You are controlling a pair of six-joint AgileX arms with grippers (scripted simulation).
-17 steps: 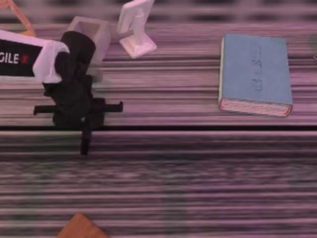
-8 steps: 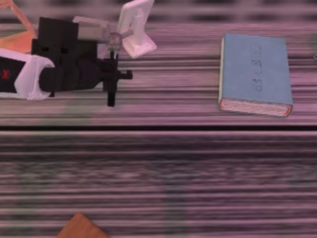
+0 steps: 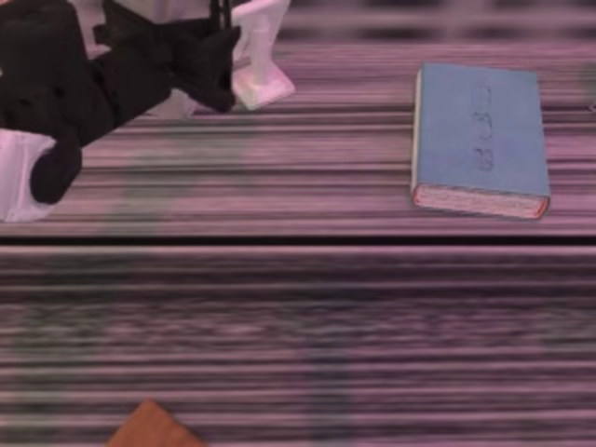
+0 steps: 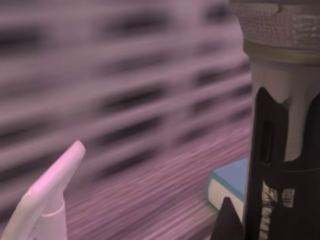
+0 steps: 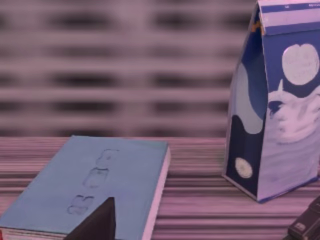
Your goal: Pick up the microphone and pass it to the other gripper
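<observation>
The left gripper (image 3: 216, 51) grips the microphone (image 4: 280, 60), raised beside the white stand (image 3: 256, 65). The right gripper's grip cannot be told; the blue book (image 3: 480, 140) lies well right of the stand.

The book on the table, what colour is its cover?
Blue, clearest in the top view: the book.

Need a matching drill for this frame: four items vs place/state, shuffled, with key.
1 microphone
2 blue book
3 white stand
4 carton

A lying flat, top view's right
B gripped in left pincer
C upright beside the book, seen only in right wrist view
D upright at top view's upper edge, left of centre

Pairs: 1-B, 2-A, 3-D, 4-C
</observation>
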